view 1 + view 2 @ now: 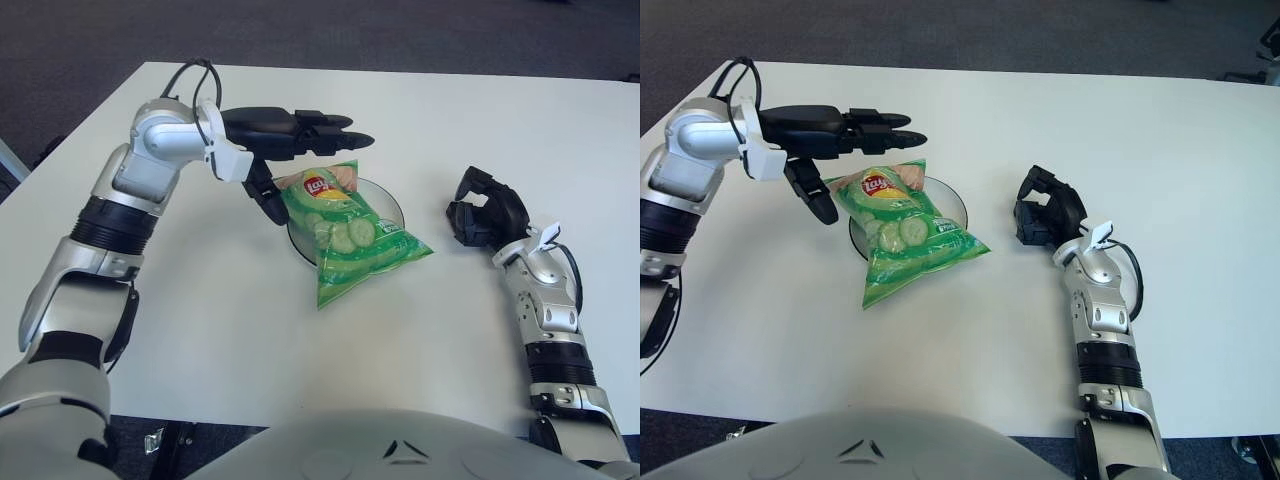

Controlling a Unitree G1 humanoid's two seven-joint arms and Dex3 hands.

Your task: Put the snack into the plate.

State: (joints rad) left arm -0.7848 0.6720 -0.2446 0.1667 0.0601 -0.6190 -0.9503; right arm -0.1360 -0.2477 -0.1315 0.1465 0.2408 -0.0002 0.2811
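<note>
A green Lay's snack bag [347,233] lies across a clear round plate [392,204], its lower end hanging over the plate's near rim onto the table. My left hand [300,160] hovers just left of and above the bag's top, fingers stretched out and spread, holding nothing; the thumb points down beside the bag's left edge. My right hand [485,212] shows to the right of the plate, fingers curled, holding nothing. The bag hides most of the plate.
The white table [220,330] stretches around the plate. Its far edge meets dark carpet [300,30]. The robot's body [400,450] fills the bottom of the view.
</note>
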